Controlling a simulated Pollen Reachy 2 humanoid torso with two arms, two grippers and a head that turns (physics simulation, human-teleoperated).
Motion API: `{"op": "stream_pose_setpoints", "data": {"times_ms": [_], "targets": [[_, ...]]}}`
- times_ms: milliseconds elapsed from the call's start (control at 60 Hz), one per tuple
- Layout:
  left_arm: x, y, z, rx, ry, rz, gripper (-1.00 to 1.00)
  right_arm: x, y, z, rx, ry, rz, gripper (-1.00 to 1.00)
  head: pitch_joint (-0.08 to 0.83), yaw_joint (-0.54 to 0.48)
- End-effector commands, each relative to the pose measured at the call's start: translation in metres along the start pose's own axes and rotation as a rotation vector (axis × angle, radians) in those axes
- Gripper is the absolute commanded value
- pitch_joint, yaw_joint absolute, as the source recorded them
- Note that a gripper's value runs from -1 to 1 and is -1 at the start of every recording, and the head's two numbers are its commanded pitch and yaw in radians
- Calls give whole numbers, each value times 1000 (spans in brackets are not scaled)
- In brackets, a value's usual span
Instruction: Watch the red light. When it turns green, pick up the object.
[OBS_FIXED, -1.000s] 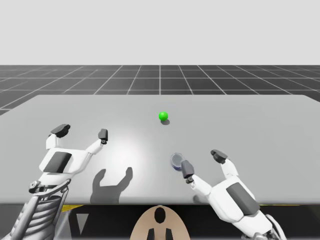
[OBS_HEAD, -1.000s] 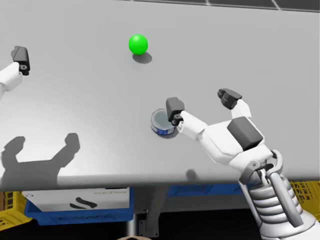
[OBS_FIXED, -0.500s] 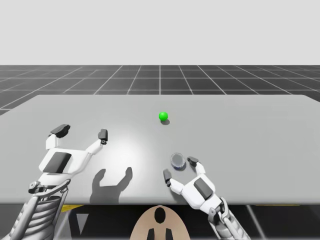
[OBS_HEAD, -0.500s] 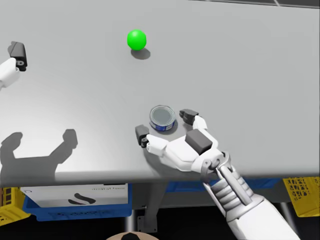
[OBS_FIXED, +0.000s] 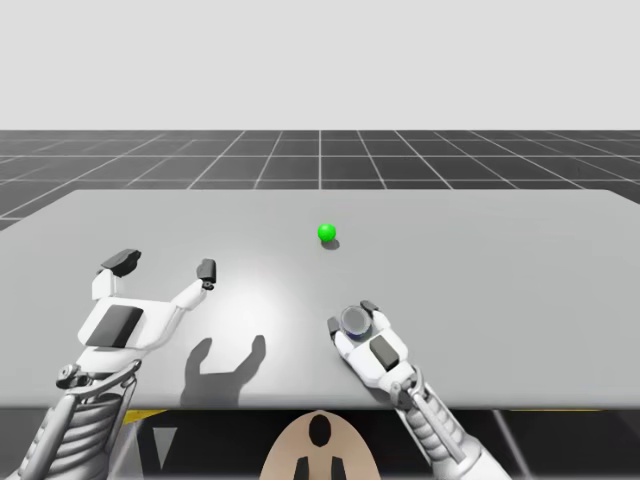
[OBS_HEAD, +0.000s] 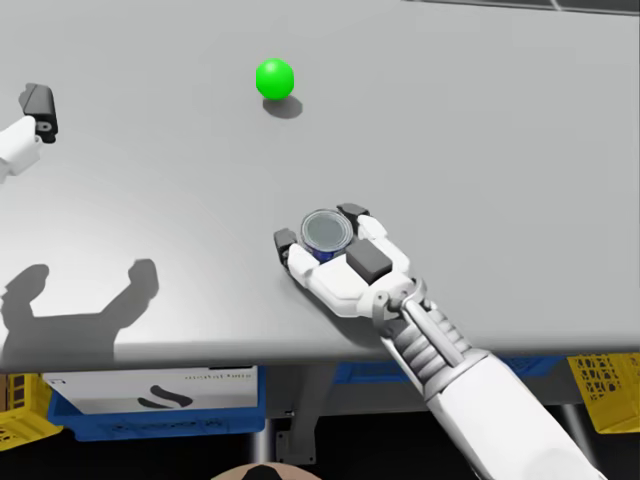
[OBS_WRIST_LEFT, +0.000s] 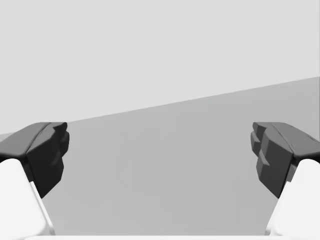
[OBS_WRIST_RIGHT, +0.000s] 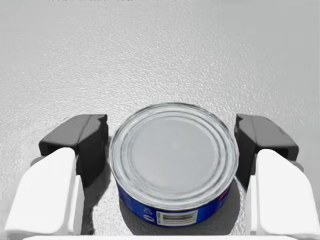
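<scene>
No text can be read anywhere.

Can (OBS_WRIST_RIGHT: 173, 155), right wrist view: blue side label w/ a barcode (OBS_WRIST_RIGHT: 176, 218) on a white patch, facing the cam. Bars are visible, any digits too small to tell. Small white marks beside it on the blue, illegible.

White box (OBS_HEAD: 120, 395) under the table edge, head view: short line of grey print (OBS_HEAD: 216, 380) near its upper right, blurred, can't make out letters. Below that a dark wavy logo mark (OBS_HEAD: 164, 405), approx. S-shaped, unclear if it's a letter or just a sign.
</scene>
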Motion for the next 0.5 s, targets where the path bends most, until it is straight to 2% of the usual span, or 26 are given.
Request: {"op": "stream_pose_setpoints", "data": {"times_ms": [17,83,200,400,500], "targets": [[0,0,1,0,1,0,-1000,-3,17,-4,23,6,-31,1000,779,-126],[0,-1,1,0,1,-1,-1000,-2,16,-4,28,9,-41,1000,771,-128],[0,-1,1,0,2,-2,-1000,-3,17,-3,32,14,-41,1000,686,-130],[0,-1,0,-3,2,0,-1000,-3,17,-3,41,16,-46,1000,414,-157],[-1,-1,-1,-3,3,1,-1000,-3,17,-2,44,14,-45,1000,359,-160]]}}
